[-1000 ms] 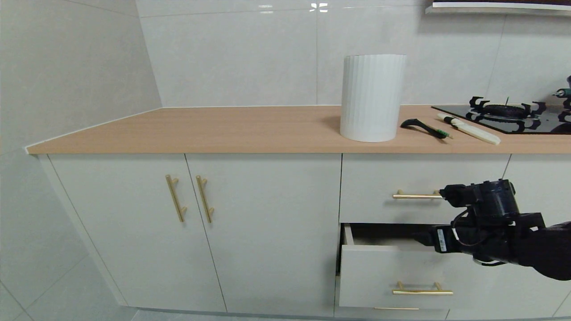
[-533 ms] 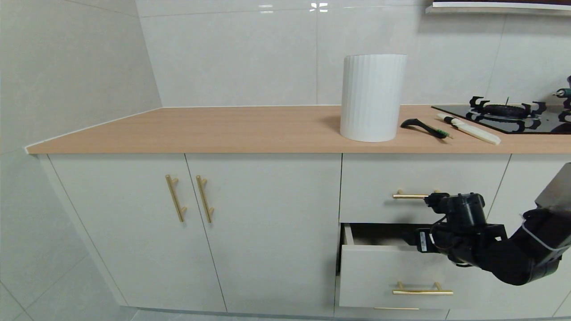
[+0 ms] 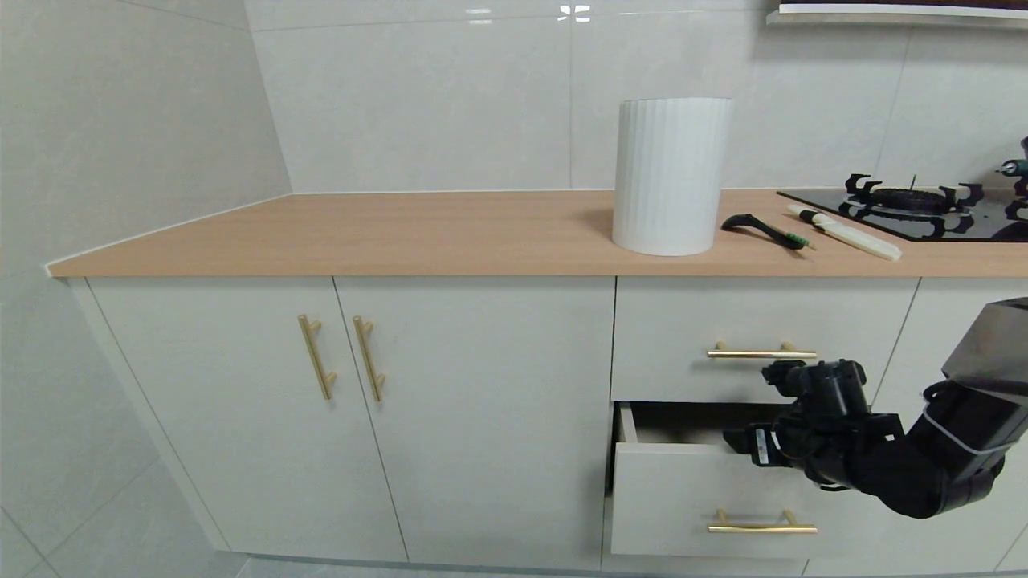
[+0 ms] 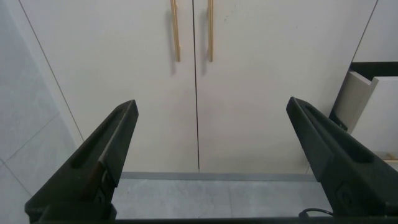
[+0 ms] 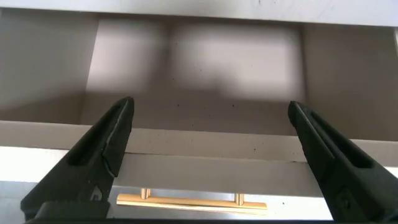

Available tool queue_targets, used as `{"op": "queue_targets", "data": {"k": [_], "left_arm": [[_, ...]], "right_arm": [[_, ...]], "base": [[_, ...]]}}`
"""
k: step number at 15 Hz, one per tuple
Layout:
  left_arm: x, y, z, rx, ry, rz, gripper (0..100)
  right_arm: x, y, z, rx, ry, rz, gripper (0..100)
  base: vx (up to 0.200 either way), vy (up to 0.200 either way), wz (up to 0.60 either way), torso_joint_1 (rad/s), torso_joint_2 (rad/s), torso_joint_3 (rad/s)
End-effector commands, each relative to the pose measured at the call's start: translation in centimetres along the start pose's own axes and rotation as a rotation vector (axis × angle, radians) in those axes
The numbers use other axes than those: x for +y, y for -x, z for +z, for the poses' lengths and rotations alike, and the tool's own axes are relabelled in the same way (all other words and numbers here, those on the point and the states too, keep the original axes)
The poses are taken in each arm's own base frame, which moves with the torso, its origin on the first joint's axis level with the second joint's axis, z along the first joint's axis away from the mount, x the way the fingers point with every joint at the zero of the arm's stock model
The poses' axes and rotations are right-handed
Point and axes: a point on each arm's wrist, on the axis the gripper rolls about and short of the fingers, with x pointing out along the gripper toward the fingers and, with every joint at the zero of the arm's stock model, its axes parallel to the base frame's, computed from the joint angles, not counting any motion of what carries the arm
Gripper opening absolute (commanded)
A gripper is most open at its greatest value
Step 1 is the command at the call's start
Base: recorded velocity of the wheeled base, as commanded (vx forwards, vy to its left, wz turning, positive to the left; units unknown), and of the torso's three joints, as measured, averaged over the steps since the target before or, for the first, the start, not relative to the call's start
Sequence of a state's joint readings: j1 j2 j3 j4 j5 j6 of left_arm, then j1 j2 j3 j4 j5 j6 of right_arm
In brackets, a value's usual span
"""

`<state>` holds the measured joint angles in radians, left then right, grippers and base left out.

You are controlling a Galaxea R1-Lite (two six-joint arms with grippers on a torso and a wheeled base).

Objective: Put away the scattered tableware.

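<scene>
**Drawer Open, Tableware Waits on Counter**

The right gripper [image 3: 735, 440], jaws apart and empty, hangs at the mouth of the partly pulled lower drawer [image 3: 707, 490]. The scattered tableware, a black-handled utensil [image 3: 763, 229] and a white one [image 3: 847, 234], lies on the countertop [image 3: 401, 233] between the ribbed canister [image 3: 671, 177] and the hob [image 3: 907, 210]. Opening looks unfinished; the next move likely calls for the right arm to pull the drawer further. The right wrist view looks into the drawer; the left wrist view shows the left gripper [image 4: 211, 162], spread wide and empty, facing the cupboard doors [image 4: 249, 81].
</scene>
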<state>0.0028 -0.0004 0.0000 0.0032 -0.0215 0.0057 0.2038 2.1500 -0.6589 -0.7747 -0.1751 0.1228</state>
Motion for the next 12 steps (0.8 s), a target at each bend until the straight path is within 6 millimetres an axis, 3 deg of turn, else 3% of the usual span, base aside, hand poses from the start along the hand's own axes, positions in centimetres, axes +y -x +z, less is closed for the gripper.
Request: {"op": "queue_targets", "data": {"k": [1,12], "left_arm": [[0.0,0.0,0.0,0.0,0.0,0.0,100],[0.0,0.0,0.0,0.0,0.0,0.0,100]], "right_arm": [[-0.1,0.5,0.2,0.014,0.004,-0.001,100],[-0.7,4.9,0.5,0.188,0.116,0.033,100]], "base": [[0.0,0.0,0.0,0.0,0.0,0.0],[0.0,0.0,0.0,0.0,0.0,0.0]]}}
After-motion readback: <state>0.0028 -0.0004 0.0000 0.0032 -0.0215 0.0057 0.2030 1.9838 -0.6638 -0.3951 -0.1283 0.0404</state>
